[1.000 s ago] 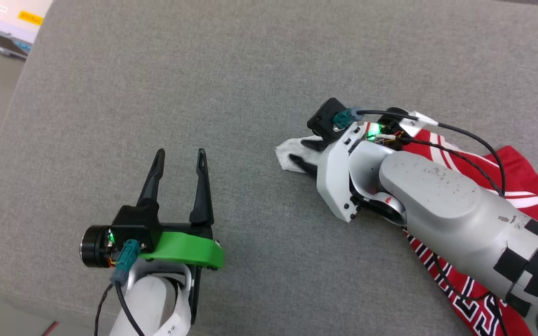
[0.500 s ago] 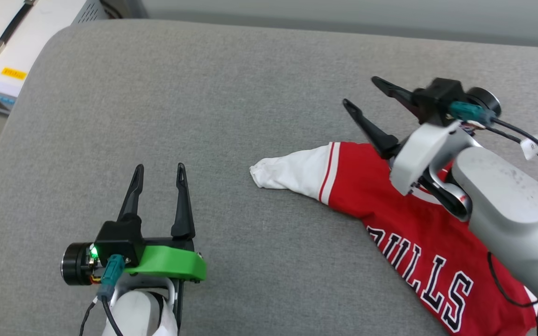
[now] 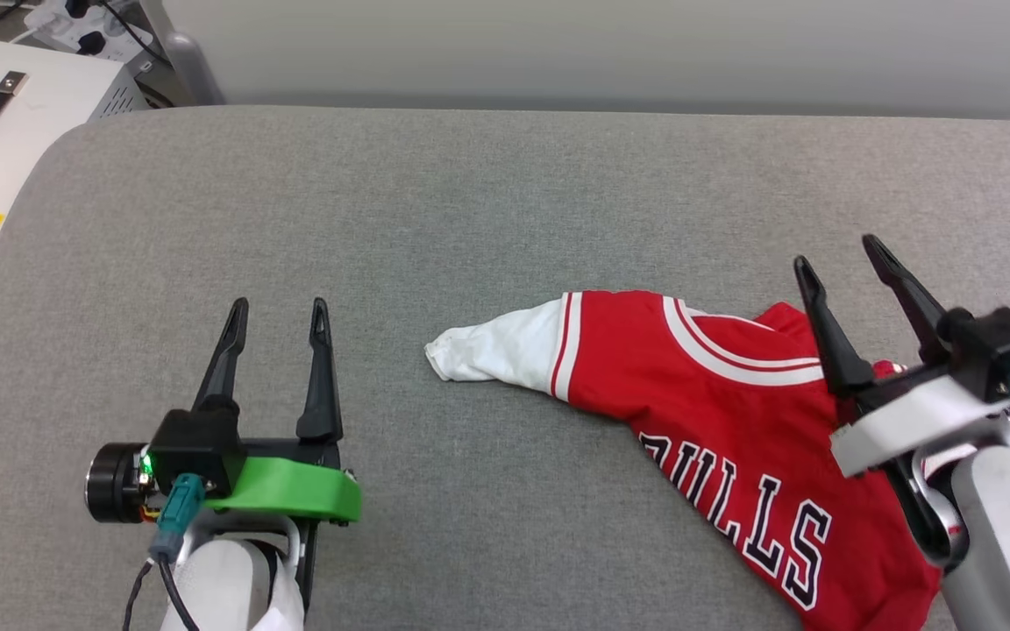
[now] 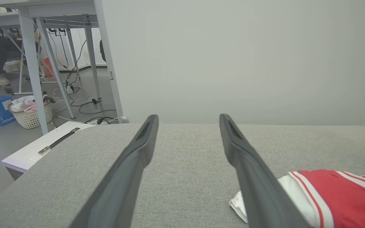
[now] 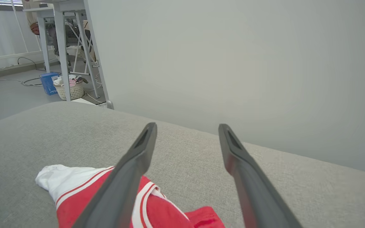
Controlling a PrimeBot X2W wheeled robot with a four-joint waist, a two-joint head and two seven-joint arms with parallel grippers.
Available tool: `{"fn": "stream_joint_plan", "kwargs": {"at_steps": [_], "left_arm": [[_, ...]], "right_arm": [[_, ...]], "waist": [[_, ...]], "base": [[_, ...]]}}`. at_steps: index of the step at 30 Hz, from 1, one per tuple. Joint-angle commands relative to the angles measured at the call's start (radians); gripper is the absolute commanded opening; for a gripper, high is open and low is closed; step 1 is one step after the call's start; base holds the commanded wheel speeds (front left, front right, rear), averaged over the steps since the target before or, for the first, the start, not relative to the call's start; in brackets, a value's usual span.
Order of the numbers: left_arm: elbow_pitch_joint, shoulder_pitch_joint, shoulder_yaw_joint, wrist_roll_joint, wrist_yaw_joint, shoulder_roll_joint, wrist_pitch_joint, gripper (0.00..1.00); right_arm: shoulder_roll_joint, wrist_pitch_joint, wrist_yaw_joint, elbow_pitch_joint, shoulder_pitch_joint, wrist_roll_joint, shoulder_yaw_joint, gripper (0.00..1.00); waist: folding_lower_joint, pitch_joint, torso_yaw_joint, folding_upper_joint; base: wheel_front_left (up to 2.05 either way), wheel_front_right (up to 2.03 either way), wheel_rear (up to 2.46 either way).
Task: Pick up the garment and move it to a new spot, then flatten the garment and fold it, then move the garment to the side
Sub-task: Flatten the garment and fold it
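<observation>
One garment [image 3: 715, 412] | sleeve [image 3: 492, 350] points left | cushion edge [image 3: 14, 237] well apart leftward

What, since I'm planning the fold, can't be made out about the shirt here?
- Head view: the right arm and the bottom edge hide much of the shirt: far sleeve, hem, any number.
- Left wrist view: the left gripper overlaps the white sleeve; the right edge cuts the rest.
- Right wrist view: the right gripper overlaps the shirt; the bottom edge cuts its body.
</observation>
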Motion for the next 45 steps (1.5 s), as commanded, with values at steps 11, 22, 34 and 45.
{"fn": "stream_joint_plan", "kwargs": {"at_steps": [11, 22, 34, 45], "left_arm": [[0.134, -0.235, -0.072, -0.029, -0.103, 0.124, -0.001, 1.00], [0.264, -0.609, -0.504, -0.355, -0.108, 0.367, 0.369, 1.00], [0.310, -0.880, -0.916, -0.713, -0.108, 0.497, 0.810, 1.00], [0.410, -0.942, -1.184, -0.842, -0.108, 0.580, 0.938, 1.00]], "right_arm": [[0.113, -0.009, -0.001, -0.150, 0.236, -0.103, -0.199, 1.00], [0.138, -0.009, -0.001, -0.182, 0.253, -0.142, -0.208, 1.00], [0.145, -0.009, -0.001, -0.193, 0.201, -0.162, -0.194, 1.00], [0.169, -0.009, -0.001, -0.203, 0.164, -0.170, -0.201, 1.00]], "waist": [[0.0000, -0.001, -0.055, 0.0000], [0.0000, 0.051, -0.122, 0.0000], [0.0000, 0.142, -0.176, 0.0000], [0.0000, 0.222, -0.218, 0.0000]], "base": [[0.00, 0.00, 0.00], [0.00, 0.00, 0.00], [0.00, 0.00, 0.00], [0.00, 0.00, 0.00]]}}
